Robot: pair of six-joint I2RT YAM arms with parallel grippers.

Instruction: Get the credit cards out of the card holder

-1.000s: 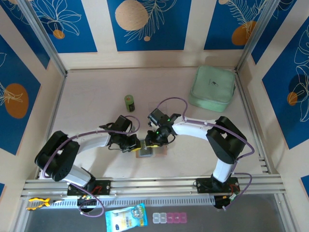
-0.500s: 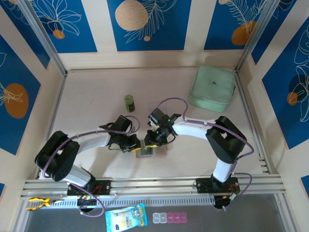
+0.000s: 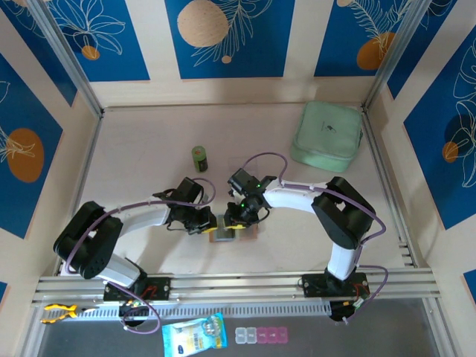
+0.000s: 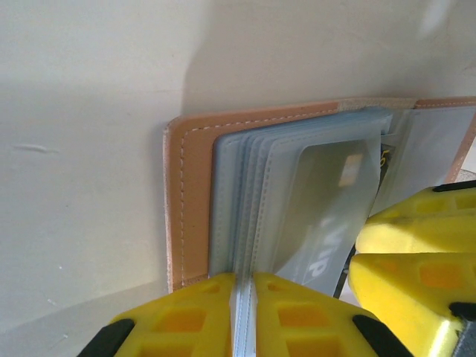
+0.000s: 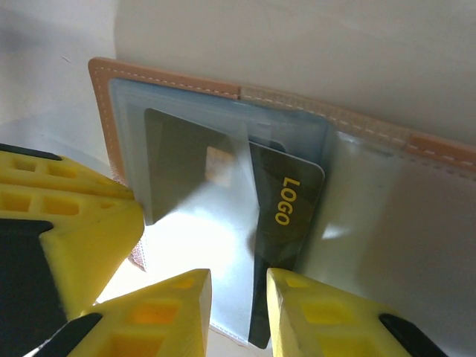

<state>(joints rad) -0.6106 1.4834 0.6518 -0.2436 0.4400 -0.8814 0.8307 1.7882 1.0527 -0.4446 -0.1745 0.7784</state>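
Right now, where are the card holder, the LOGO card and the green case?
card holder [image 5: 171,78]: right wrist view, tan leather edge
LOGO card [image 5: 290,201]: right wrist view, printed face
green case [image 3: 327,134]: top view, lid middle

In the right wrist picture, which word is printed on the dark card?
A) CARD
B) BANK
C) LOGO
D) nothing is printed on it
C: the yellow letters on the dark card, which lies in the open holder, spell LOGO.
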